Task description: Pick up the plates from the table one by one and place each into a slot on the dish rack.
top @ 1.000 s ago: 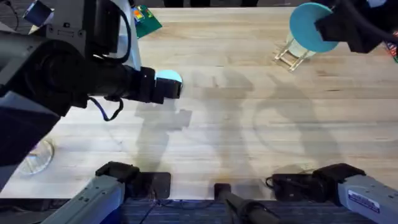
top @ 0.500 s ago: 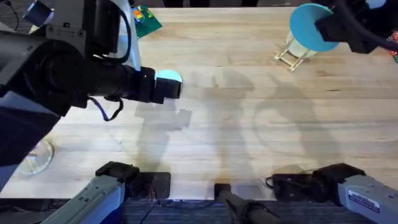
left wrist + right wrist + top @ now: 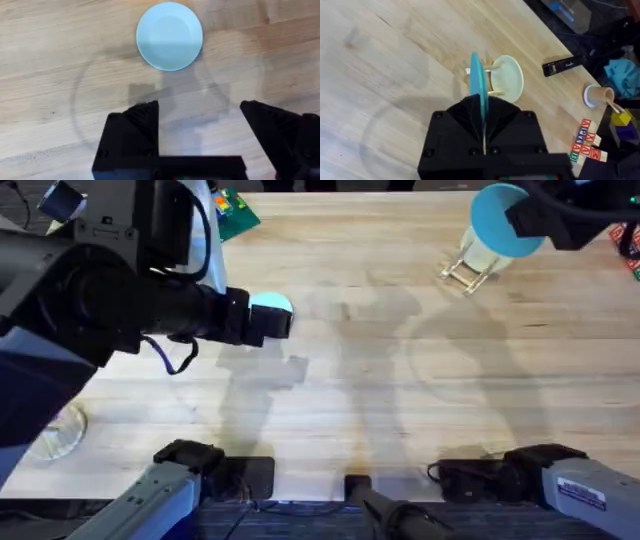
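Observation:
My right gripper (image 3: 520,222) is shut on the teal plate (image 3: 493,218), holding it on edge above the dish rack (image 3: 465,272) at the table's (image 3: 400,380) far right. In the right wrist view the teal plate (image 3: 476,80) stands edge-on between the fingers, just over the rack (image 3: 468,71), which holds a cream plate (image 3: 510,80). The pale sky-blue plate (image 3: 170,36) lies flat on the table. My left gripper (image 3: 200,122) hovers open above and short of it, holding nothing. From overhead the left gripper (image 3: 268,322) partly hides the blue plate (image 3: 273,304).
A green baseplate (image 3: 236,212) lies at the far left edge. A clear glass dish (image 3: 58,432) sits near the front left. Past the rack, at the table's right side, are a black stapler (image 3: 564,64), a paper cup (image 3: 596,95) and lettered blocks (image 3: 585,146).
My right gripper has shifted slightly farther back with the teal plate still in it. The left arm and the blue plate have not moved.

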